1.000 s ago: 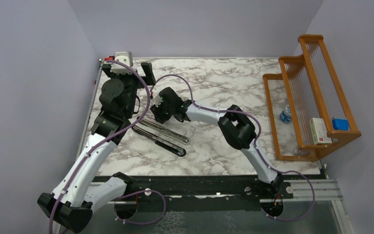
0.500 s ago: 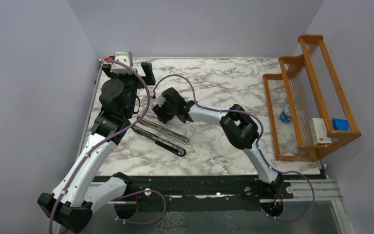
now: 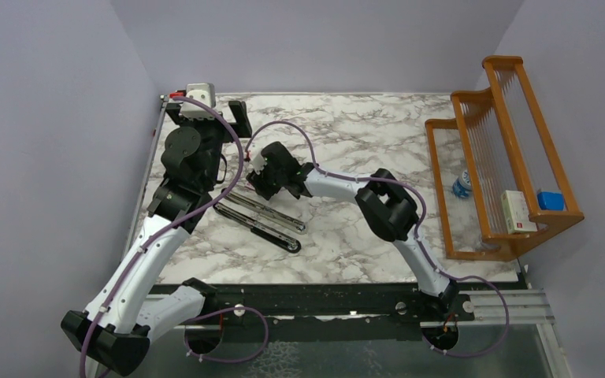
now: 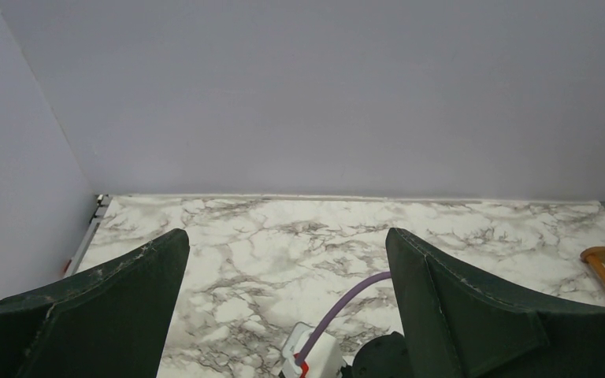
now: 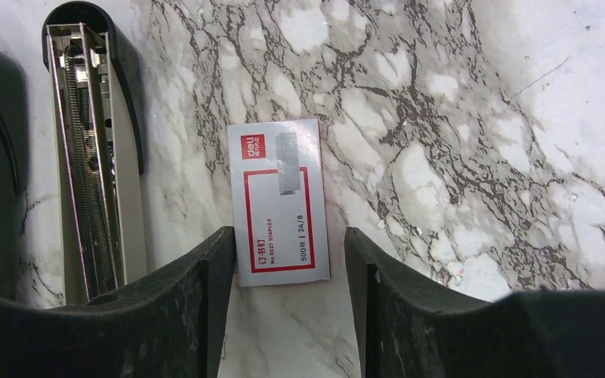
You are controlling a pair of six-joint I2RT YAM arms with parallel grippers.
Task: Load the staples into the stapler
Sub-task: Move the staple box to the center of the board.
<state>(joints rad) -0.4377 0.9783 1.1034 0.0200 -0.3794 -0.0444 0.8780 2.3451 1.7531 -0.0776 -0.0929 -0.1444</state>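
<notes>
The stapler (image 3: 261,217) lies opened flat on the marble table, left of centre. In the right wrist view its magazine channel (image 5: 87,165) shows a spring and no staples. A small white-and-red staples box (image 5: 280,203) lies closed just right of it. No loose staple strips are in view. My right gripper (image 5: 287,236) is open, and its fingertips straddle the near end of the box without touching it. From the top view the right gripper (image 3: 261,175) hides the box. My left gripper (image 4: 287,236) is open and empty, raised at the back left (image 3: 207,118), facing the wall.
A wooden rack (image 3: 512,134) stands at the right edge, holding a white-and-red box (image 3: 517,211) and a blue block (image 3: 550,200). A little blue-and-white cylinder (image 3: 462,186) lies by it. Walls close the left and far sides.
My right gripper has shifted slightly to the right over the staples box. The left arm and the stapler have not moved.
</notes>
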